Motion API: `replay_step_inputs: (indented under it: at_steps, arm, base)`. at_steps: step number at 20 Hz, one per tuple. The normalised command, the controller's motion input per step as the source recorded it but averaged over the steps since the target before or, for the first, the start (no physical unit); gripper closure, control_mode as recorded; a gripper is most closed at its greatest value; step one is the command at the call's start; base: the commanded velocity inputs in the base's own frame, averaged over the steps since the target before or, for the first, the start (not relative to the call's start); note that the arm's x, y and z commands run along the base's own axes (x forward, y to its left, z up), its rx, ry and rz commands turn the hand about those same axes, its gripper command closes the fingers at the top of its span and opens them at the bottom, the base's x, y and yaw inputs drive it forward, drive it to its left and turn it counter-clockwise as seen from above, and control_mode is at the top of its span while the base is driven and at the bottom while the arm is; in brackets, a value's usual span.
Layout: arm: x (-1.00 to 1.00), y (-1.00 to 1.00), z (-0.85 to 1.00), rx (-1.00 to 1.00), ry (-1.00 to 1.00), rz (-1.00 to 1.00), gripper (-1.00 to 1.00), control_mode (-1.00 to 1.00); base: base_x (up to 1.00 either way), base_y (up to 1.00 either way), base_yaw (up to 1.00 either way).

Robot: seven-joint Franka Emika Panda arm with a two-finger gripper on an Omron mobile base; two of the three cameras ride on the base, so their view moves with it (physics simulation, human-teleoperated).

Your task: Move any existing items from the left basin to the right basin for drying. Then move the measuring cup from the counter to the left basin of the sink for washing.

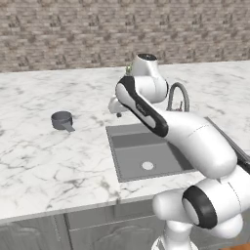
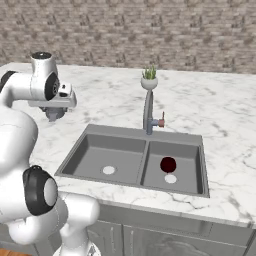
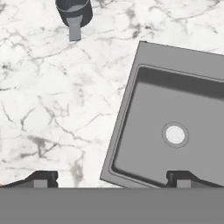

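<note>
Measuring cup (image 1: 62, 119) sits upright on the worktop (image 1: 44, 161), well left of the sink (image 2: 135, 159), handle toward the front edge, so it's free to grab from above. Left basin (image 2: 104, 160) looks bare down to its drain. A dark red round item (image 2: 168, 164) lies in the right basin (image 2: 175, 167) by the drain, so I'd judge the first half done.

Hand (image 3: 111, 179) hovers over the sink's left rim with fingers spread wide, holding nothing; the tips straddle worktop and basin edge. In the hand view the cup is at the top edge, so the hand isn't over it yet. Next job: shift left to the cup, line up on rim or handle, then descend. Small potted plant (image 2: 149, 77) behind the faucet (image 2: 149, 112) is out of the way.
</note>
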Motion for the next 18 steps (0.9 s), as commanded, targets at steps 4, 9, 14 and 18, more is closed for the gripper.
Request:
replay_step_inputs:
  at_steps: [4, 9, 14, 18]
  arm:
    - [0.48, 0.86, -0.03, 0.04, 0.00, 0.08, -1.00, -1.00]
    - [0.16, 0.90, -0.50, 0.00, 0.00, 0.12, -1.00, -1.00]
    - [0.16, 0.57, -0.34, -0.01, 0.00, 0.00, -1.00, -1.00]
    - [0.36, 0.32, -0.16, 0.00, 0.00, 0.00, -1.00, -1.00]
  base:
    - [0.00, 0.00, 0.00]
    - [0.00, 0.00, 0.00]
    - [0.00, 0.00, 0.00]
    - [0.00, 0.00, 0.00]
